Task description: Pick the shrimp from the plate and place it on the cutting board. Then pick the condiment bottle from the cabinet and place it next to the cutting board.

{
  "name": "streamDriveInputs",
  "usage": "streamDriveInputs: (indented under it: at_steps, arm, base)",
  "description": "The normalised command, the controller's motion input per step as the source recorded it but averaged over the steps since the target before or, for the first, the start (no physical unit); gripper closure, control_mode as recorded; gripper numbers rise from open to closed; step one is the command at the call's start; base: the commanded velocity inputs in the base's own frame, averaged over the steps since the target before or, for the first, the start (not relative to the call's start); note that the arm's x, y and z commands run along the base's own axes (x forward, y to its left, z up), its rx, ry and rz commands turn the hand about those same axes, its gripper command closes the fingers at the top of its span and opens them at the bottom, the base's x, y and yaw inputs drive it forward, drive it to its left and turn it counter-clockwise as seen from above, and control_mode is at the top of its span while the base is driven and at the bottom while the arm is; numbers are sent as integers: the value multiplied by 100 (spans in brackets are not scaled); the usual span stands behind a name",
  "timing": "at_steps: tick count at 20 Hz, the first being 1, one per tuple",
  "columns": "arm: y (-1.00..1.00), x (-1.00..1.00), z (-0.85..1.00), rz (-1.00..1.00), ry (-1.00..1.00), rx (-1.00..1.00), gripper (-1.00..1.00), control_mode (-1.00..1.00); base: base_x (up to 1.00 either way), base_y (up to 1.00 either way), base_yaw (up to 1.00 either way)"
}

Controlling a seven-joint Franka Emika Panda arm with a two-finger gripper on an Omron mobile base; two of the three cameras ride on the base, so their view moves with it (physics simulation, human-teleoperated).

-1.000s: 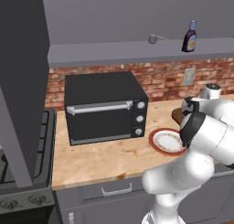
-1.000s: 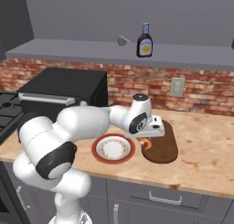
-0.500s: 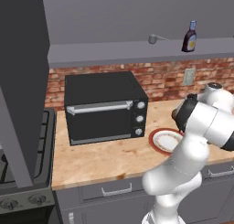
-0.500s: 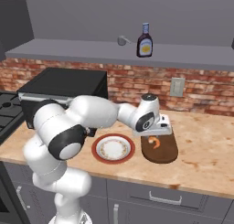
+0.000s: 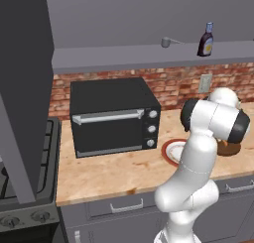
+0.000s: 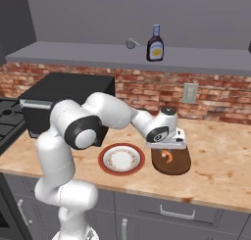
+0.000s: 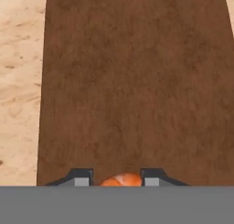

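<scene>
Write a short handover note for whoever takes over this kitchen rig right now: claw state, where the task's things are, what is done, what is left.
Claw: shut on the shrimp, held low over the cutting board.
Plate: on the counter beside the board, with no shrimp on it.
Condiment bottle: upright on the cabinet ledge, untouched.
Done: shrimp lifted off the plate and carried to the board.
Left: release the shrimp on the board, then fetch the bottle and set it next to the board.
</scene>
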Motion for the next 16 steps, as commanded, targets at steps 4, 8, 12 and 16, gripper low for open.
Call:
streamDriveInputs:
  at_steps: [4, 8, 12, 16]
  arm:
    - [-12, 20, -43, 1, -2, 9, 100, -100]
    - [-3, 25, -44, 1, -1, 1, 100, -100]
    - [-5, 37, -56, 0, -2, 0, 100, -100]
    - [-3, 36, -44, 1, 0, 0, -100, -100]
  base:
    - [0, 0, 0]
    - [0, 0, 0]
    - [0, 0, 0]
    - [0, 0, 0]
